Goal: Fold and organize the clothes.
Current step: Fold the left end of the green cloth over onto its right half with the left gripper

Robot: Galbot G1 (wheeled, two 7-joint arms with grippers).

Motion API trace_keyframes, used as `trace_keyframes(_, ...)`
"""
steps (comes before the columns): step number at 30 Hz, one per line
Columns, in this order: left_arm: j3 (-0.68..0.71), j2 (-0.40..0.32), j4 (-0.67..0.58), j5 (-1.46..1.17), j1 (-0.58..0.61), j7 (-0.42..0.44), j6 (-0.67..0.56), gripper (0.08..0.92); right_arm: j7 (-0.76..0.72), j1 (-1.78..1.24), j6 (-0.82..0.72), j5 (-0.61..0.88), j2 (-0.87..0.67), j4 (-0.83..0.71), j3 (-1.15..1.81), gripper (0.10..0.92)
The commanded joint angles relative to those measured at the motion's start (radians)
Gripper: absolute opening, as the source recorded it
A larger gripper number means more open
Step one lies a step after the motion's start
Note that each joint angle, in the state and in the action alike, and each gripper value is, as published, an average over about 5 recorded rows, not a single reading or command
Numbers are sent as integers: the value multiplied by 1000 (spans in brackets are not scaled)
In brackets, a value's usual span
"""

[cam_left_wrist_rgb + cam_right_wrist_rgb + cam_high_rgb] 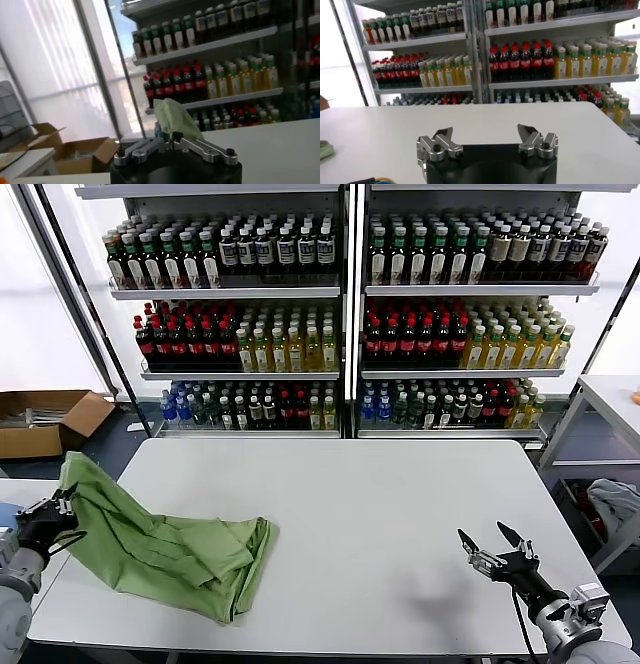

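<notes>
The light green shirt lies crumpled on the left part of the white table, with one corner lifted at the far left. My left gripper is shut on that lifted corner and holds it above the table's left edge. In the left wrist view the pinched green fabric stands up from the closed fingertips of the left gripper. My right gripper is open and empty over the table's front right, far from the shirt. It also shows in the right wrist view, jaws wide apart.
Shelves of bottles stand behind the table. A cardboard box sits on the floor at the far left. A side table with a grey-white cloth bundle under it stands on the right.
</notes>
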Motion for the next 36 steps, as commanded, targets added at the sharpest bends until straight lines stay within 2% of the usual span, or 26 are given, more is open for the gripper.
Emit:
trace_keyframes(1,192,-130,-237,38,15,23,33,91,8,2,-6,-9,3,20,-24,823)
trace_keyframes(9,389,-237,-261,161,56,20,25,91,18,23,-13,-11,6,19,-40,823)
trace_keyframes(17,540,-313,-191,225,70,12,34,91,15,23,-11,-8,8,5,-34,823)
trace_keyframes(22,610,-360,-147,205,50,-58,54,95,14,24,-10,-8,9,-2,-38,823)
trace_keyframes(27,641,-390,-152,145,23,-148,25,195,16,34,-11,-10,10,-4,-52,823)
trace_keyframes(32,621,-357,-251,91,64,-125,50,342,18,47,-13,-10,8,-4,-59,823)
trace_keyframes(36,547,-323,-346,-17,95,-118,90,454,17,45,-13,-10,13,-1,-57,823)
